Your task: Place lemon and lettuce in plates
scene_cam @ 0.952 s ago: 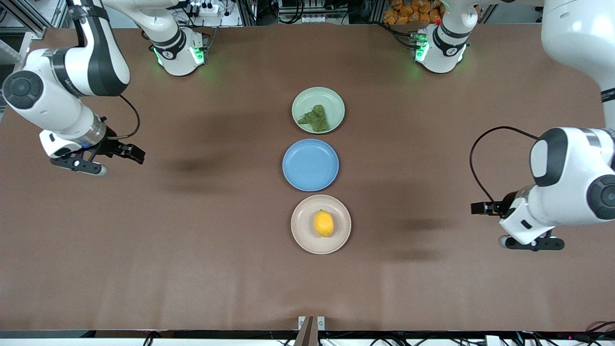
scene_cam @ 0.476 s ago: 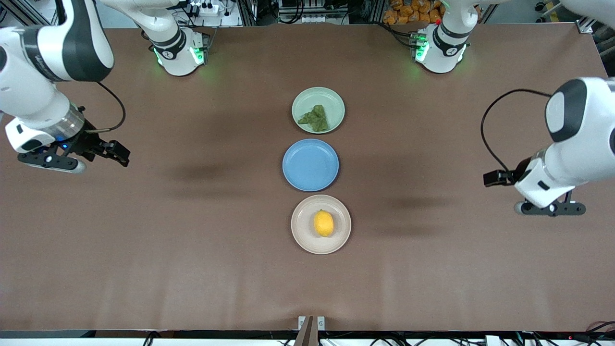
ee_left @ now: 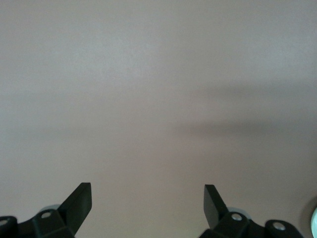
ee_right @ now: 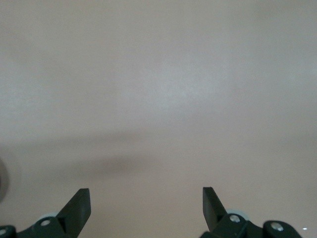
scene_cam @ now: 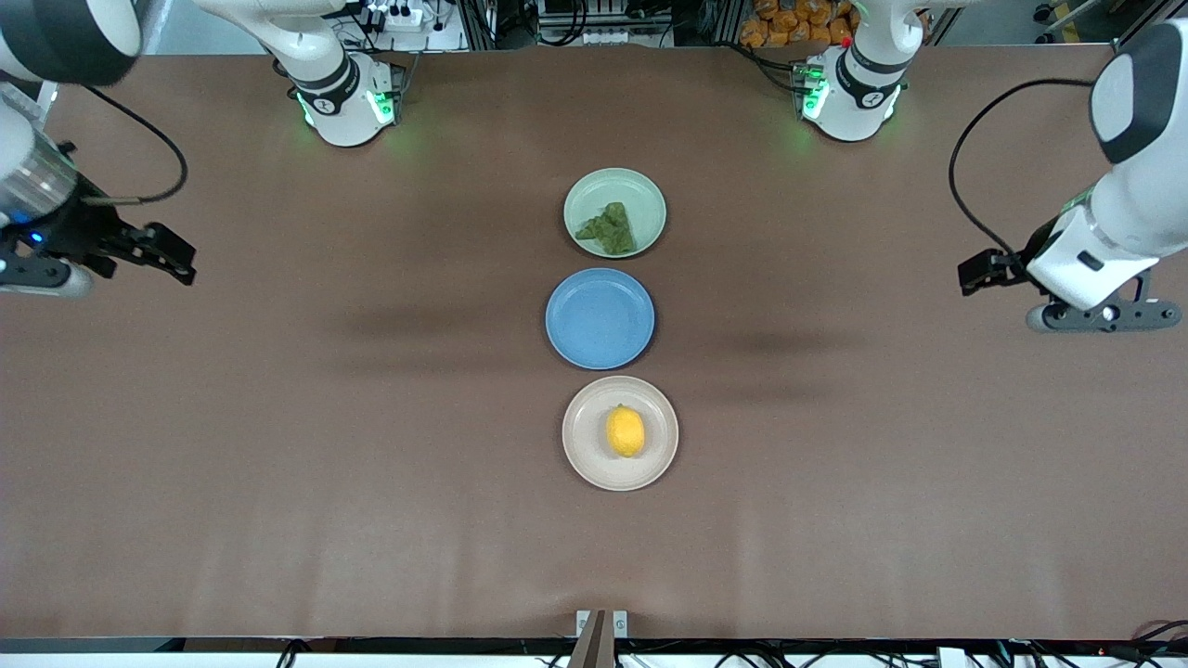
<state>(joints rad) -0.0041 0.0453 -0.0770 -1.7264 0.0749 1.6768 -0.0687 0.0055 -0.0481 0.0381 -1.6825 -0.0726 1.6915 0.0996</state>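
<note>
The yellow lemon (scene_cam: pixel 626 431) lies in the cream plate (scene_cam: pixel 583 436), the plate nearest the front camera. The dark green lettuce (scene_cam: pixel 608 228) lies in the mint green plate (scene_cam: pixel 617 186), the plate nearest the arm bases. My left gripper (scene_cam: pixel 1104 317) hangs over bare table at the left arm's end, well away from the plates. In the left wrist view it (ee_left: pixel 147 198) is open and empty. My right gripper (scene_cam: pixel 42 276) hangs over the right arm's end of the table. In the right wrist view it (ee_right: pixel 146 198) is open and empty.
An empty blue plate (scene_cam: pixel 600 318) sits between the mint and cream plates, the three in a row down the table's middle. The brown table (scene_cam: pixel 371 464) spreads wide on either side of the row. The arm bases stand along the back edge.
Both arms have drawn outward toward their own ends of the table and back toward the bases, away from the plates. The lemon, lettuce and plates have not moved.
</note>
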